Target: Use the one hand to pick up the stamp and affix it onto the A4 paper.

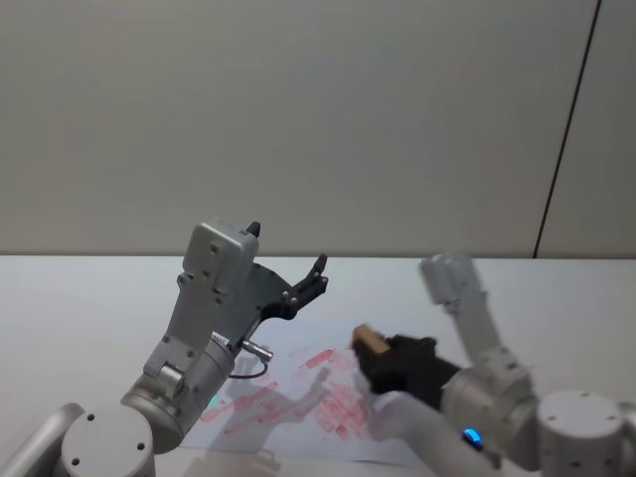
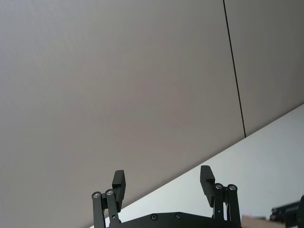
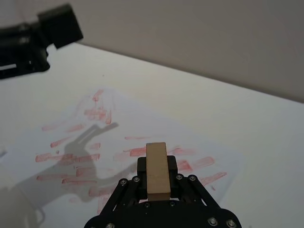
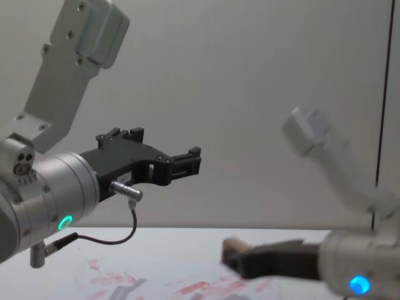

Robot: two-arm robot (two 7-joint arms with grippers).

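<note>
The stamp (image 3: 157, 170), a light tan wooden block, sits clamped in my right gripper (image 3: 157, 178), held above the A4 paper (image 3: 71, 142). The white sheet carries many smeared red-pink prints. In the head view the stamp (image 1: 370, 340) hangs over the sheet's right part (image 1: 328, 402) with my right gripper (image 1: 383, 358) shut around it. The chest view shows the stamp (image 4: 232, 245) a little above the paper (image 4: 119, 281). My left gripper (image 1: 310, 283) is raised off the table at the left, open with nothing in it; its fingers (image 2: 207, 178) stand wide apart.
The white table (image 1: 79, 298) stretches around the sheet to a plain grey wall (image 1: 318, 119) behind. My left arm's shadow falls across the paper.
</note>
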